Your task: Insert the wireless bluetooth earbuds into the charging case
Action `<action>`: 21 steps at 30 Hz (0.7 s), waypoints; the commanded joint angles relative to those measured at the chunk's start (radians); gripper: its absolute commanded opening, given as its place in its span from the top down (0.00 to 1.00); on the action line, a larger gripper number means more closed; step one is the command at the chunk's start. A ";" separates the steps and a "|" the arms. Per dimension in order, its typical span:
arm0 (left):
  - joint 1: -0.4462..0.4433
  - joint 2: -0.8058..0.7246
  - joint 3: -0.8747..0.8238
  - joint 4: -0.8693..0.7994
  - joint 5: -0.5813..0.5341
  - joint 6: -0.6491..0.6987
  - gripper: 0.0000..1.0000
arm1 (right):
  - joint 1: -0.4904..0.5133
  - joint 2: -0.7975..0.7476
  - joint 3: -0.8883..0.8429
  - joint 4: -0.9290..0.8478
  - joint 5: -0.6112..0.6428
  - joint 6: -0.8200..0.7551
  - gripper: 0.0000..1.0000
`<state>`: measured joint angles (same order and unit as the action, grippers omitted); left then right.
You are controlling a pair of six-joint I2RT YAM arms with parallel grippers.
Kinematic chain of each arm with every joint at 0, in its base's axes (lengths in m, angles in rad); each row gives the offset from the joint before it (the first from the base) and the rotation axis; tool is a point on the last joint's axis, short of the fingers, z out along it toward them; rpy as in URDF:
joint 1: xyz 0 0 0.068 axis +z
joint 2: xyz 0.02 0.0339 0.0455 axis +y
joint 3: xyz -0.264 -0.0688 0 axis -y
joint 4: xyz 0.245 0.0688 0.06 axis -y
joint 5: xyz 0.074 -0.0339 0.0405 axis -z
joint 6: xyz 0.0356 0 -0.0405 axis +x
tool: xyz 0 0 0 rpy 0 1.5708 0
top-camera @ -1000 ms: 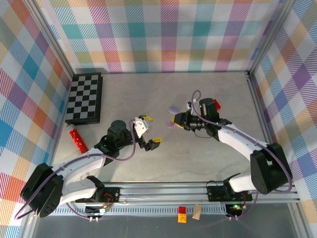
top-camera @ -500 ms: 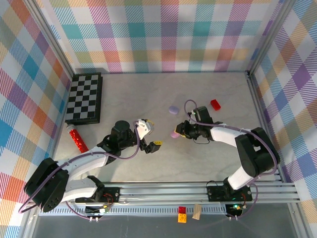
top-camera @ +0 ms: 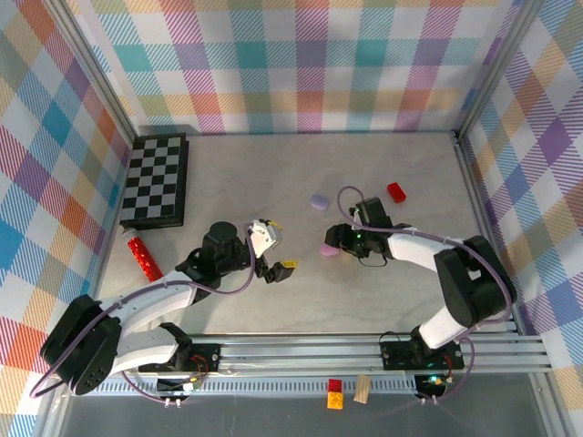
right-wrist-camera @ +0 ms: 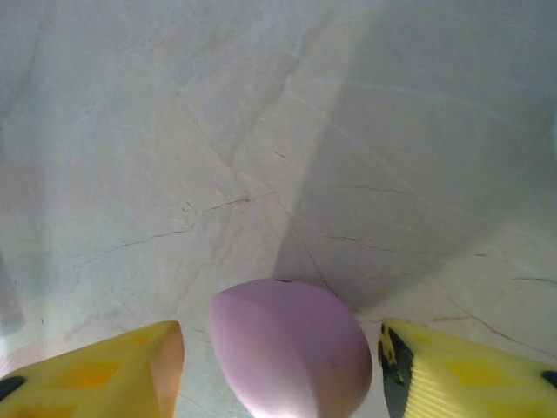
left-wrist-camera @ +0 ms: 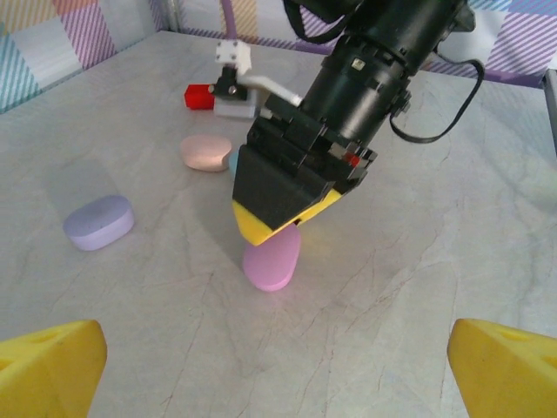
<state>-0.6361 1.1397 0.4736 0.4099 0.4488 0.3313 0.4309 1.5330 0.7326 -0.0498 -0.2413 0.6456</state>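
Charging case [right-wrist-camera: 291,353], pink-violet pebble, lying on the table directly between the fingertips of the right gripper [right-wrist-camera: 283,370]; jaws spread, a narrow gap on either side, nothing pinched. From the left wrist, same case [left-wrist-camera: 271,259] lying beneath the yellow tips of the right gripper [left-wrist-camera: 277,219], nearer end poking out from under them. From above, case [top-camera: 329,249] at the tip of the right gripper [top-camera: 332,244], mid-table.

Beyond the right gripper, well apart from it: lilac case [top-camera: 318,201], closed, lying flat. Behind it, beside the right forearm: pink case [left-wrist-camera: 206,152], with a pale blue piece [left-wrist-camera: 232,160] touching its right edge, too hidden to identify. Farther back along the arm: red block [top-camera: 397,191]. Nothing between the fingertips and the pink-violet case.

Left gripper [top-camera: 276,246] facing the right one across a bare stretch of table, jaws spread fully wide and empty, yellow fingertips [left-wrist-camera: 52,370] at the lower corners of its own view.

Far behind the left arm: folded chessboard [top-camera: 157,179]; beside it, red glitter tube [top-camera: 143,257].

Table [top-camera: 273,164] pale grey, marble-veined. Walls [top-camera: 291,64] in pastel plaid on three sides. Aluminium rail [top-camera: 301,350] along the near edge.
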 commanded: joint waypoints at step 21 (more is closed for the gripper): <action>0.413 -0.159 -0.255 0.254 -0.514 -0.160 0.00 | -0.194 -0.326 -0.286 0.543 0.545 -0.704 0.01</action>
<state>-0.2607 0.9356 0.2447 0.5453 -0.0193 0.2024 0.2844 1.1564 0.4973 0.2588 0.3065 0.0277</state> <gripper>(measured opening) 0.996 0.990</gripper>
